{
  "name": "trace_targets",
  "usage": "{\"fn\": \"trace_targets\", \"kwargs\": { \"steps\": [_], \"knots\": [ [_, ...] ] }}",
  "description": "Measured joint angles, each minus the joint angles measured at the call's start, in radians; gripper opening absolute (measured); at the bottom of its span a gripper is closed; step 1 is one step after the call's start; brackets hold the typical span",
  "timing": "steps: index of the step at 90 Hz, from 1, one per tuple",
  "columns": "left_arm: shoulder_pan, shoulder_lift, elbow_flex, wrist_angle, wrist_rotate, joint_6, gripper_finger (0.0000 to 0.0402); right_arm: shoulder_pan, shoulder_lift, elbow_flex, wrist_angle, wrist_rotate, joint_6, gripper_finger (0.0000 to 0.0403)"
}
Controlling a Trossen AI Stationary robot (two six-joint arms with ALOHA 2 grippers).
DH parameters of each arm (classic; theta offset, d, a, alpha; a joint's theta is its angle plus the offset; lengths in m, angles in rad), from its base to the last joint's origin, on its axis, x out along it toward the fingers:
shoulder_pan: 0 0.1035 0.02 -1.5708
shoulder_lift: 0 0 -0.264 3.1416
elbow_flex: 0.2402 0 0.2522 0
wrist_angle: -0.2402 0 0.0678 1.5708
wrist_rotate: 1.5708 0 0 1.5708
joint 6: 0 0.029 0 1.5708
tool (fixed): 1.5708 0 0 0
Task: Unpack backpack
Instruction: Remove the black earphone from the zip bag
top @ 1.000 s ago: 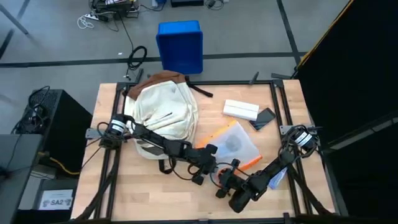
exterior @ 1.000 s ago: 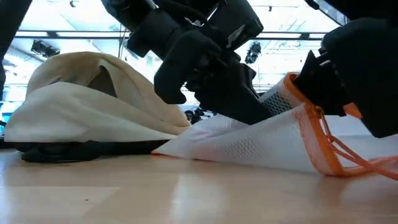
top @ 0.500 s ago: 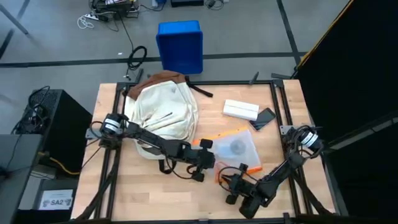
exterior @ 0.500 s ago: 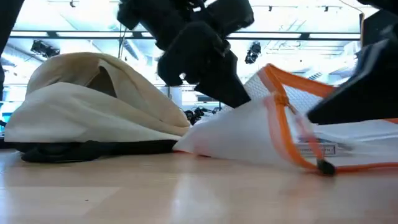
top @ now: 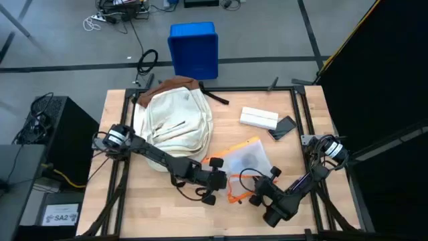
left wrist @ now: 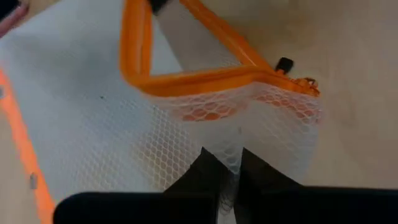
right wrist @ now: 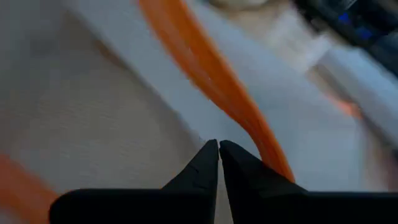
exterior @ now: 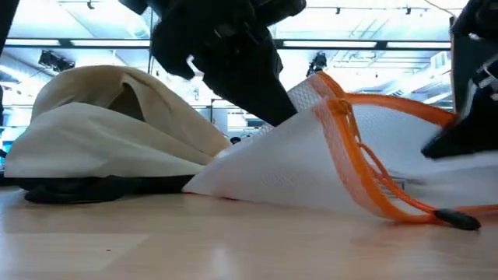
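Mesh pouch [top: 246,163] is pinched by left gripper [left wrist: 225,180], lifted beside backpack [top: 175,120]; right gripper [right wrist: 218,152] closed, empty; white box [top: 259,118] already unpacked; remaining contents unseen.

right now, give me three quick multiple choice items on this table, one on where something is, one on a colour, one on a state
1. Where does the white box lie?
A. on the bare table beside the dark phone
B. inside the backpack
C. in the blue bin

2. What colour is the edging of the mesh pouch?
A. green
B. orange
C. black

3. What is the left end effector doing?
A. hanging open above the backpack
B. pinching the pouch's mesh
C. gripping the phone

Answers:
1. A: the high view shows the box on the wood next to the phone, apart from the backpack and the blue bin.
2. B: orange trim runs along the pouch in the low view and the left wrist view.
3. B: in the left wrist view the mesh is caught between its closed fingers.
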Motion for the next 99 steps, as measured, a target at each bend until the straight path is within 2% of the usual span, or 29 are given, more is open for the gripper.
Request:
{"fn": "trace_targets", "kwargs": {
  "steps": [22, 36, 49, 60, 77, 99],
  "knots": [
    [-0.057, -0.001, 0.053, -0.015, -0.066, -0.020, 0.0000, -0.061, 0.000, 0.060, -0.173, 0.079, 0.000, 0.0004],
    [-0.075, -0.001, 0.081, -0.059, -0.146, -0.025, 0.0000, -0.095, 0.000, 0.061, -0.169, 0.042, -0.006, 0.0001],
    [-0.078, -0.001, 0.081, -0.085, -0.169, -0.043, 0.0000, -0.042, 0.000, 0.061, -0.125, 0.032, -0.015, 0.0014],
    [-0.078, -0.001, 0.081, -0.085, -0.173, -0.046, 0.0000, 0.013, 0.000, 0.049, -0.015, 0.055, -0.010, 0.0046],
    [-0.078, -0.001, 0.081, -0.074, -0.173, -0.045, 0.0000, 0.068, 0.000, -0.033, 0.249, 0.139, -0.008, 0.0121],
    [-0.078, -0.001, 0.081, -0.069, -0.173, -0.040, 0.0000, 0.012, 0.009, -0.162, 0.431, 0.126, -0.079, 0.0199]
  ]
}}
